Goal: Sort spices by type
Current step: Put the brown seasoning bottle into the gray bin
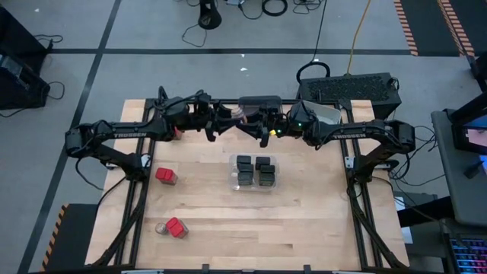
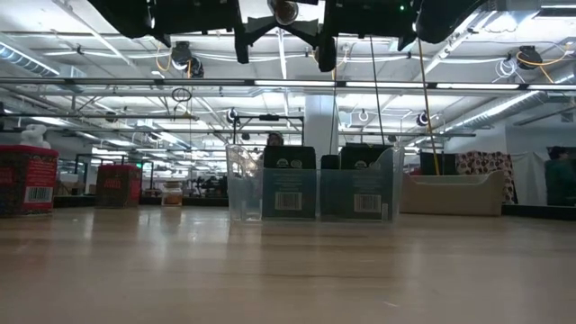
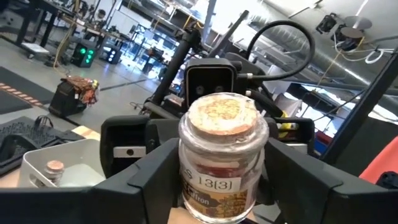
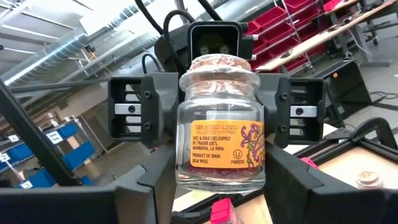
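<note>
A small round glass jar (image 1: 242, 114) with a tan cork lid hangs upright high over the table's far middle. My right gripper (image 4: 217, 186), reaching level from the right, is shut on it. My left gripper (image 3: 221, 186) faces it from the left, open, with a finger close on either side of the same jar (image 3: 222, 158). Several black boxy spices stand in the clear bin (image 1: 255, 173). Three red-topped boxes (image 1: 166, 175) (image 1: 176, 227) and one more tan-lidded jar (image 1: 160, 227) rest on the table's left half. My right gripper pinches the jar's lower glass body (image 4: 186, 180) between its two fingers, which come at it level from the table's right side. The jar stands upright in the hold, cork lid up, lifted clear of the table.
A dark grey bin (image 1: 259, 103) sits at the far edge behind the jar. A light grey bin (image 1: 323, 113) at the far right holds a tan-lidded jar (image 3: 56, 168). Bare wood lies at the near middle and right.
</note>
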